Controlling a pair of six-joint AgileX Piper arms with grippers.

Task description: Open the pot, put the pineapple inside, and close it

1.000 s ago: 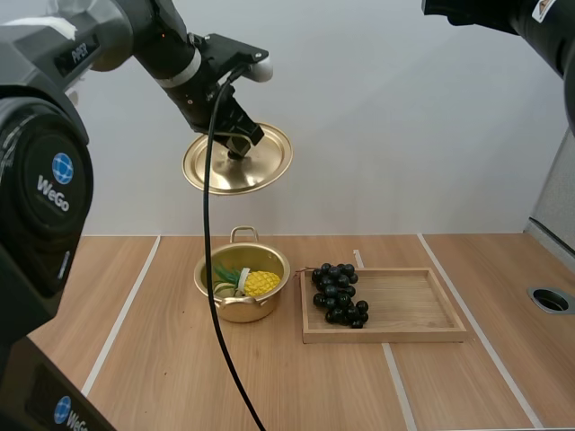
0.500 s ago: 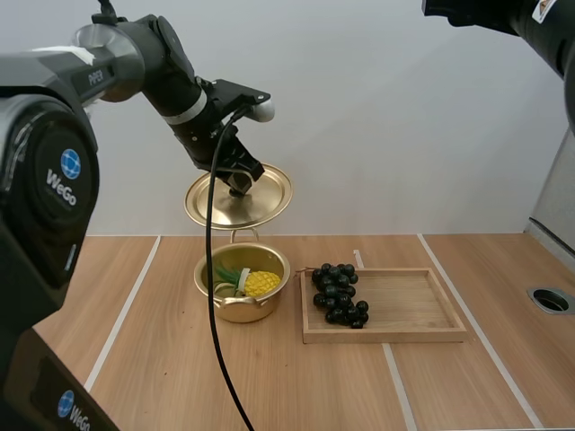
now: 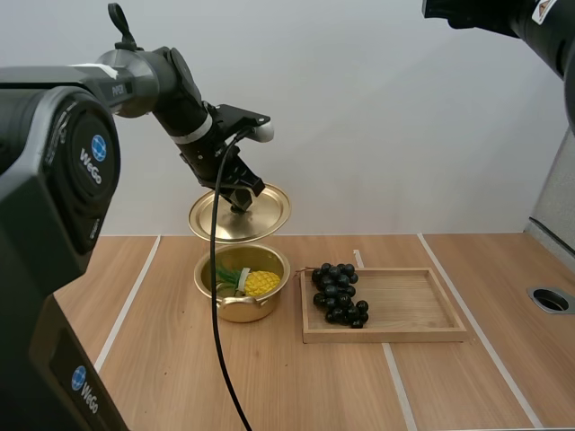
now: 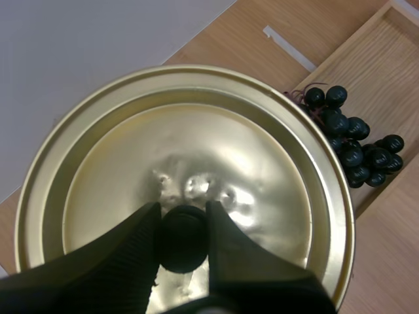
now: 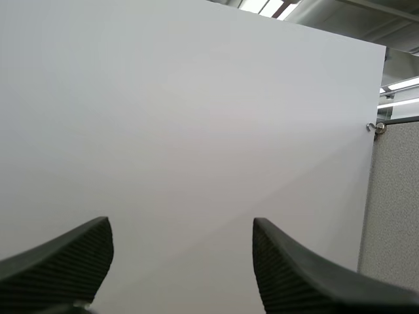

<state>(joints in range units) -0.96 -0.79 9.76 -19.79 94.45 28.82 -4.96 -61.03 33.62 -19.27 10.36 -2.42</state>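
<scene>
The pineapple (image 3: 256, 283) lies inside the open golden pot (image 3: 235, 310), its green leaves toward the left wall. The pot stands on the tabletop (image 3: 180, 377), just left of a wooden tray (image 3: 404, 301) that holds a bunch of dark grapes (image 3: 337, 294) at its left end. The golden lid (image 3: 260, 220) hangs tilted in the air just above the pot's rear rim. The left end effector (image 4: 182, 210) reaches down from a raised, bent arm and pinches the lid's black knob (image 4: 183, 239) between its two fingers. The right end effector (image 5: 180, 261) has its fingers spread apart, holding nothing.
</scene>
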